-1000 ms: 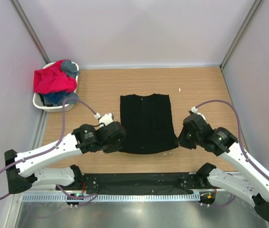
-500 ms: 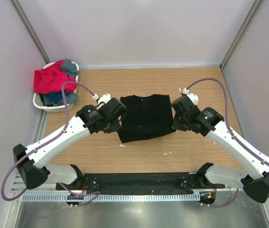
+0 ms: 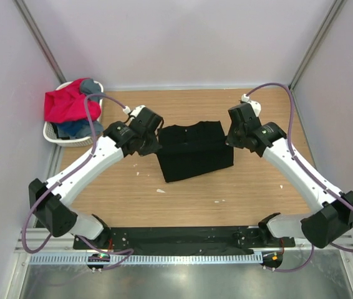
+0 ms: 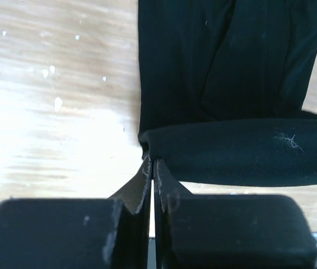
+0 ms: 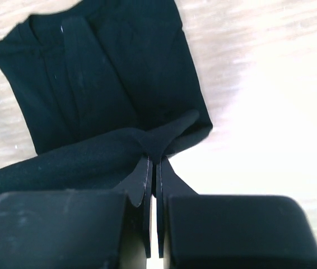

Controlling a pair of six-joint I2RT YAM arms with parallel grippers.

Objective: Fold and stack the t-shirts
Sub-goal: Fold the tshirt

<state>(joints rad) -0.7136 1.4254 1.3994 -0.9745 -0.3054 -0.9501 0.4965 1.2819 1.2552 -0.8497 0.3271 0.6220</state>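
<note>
**Hem pinched at both corners, collar ahead**

From the top view, we are gripping the black t-shirt [image 3: 195, 156] in the middle of the bench [image 3: 257, 193]. The left claw [image 3: 156, 145] and the right claw [image 3: 229, 141] are flanking it, equally near. The other t-shirts [image 3: 70, 104] are sitting in the basket [image 3: 53, 138] by the far left corner.

At the left wrist, the left claw [image 4: 152, 168] is clenching one corner of the hem [image 4: 242, 157].

At the right wrist, the right claw [image 5: 153, 162] is clenching the other corner. The collar [image 5: 46, 19] is lying ahead along the shirt's long axis, so we judge the hem wants laying toward the far edge.
</note>
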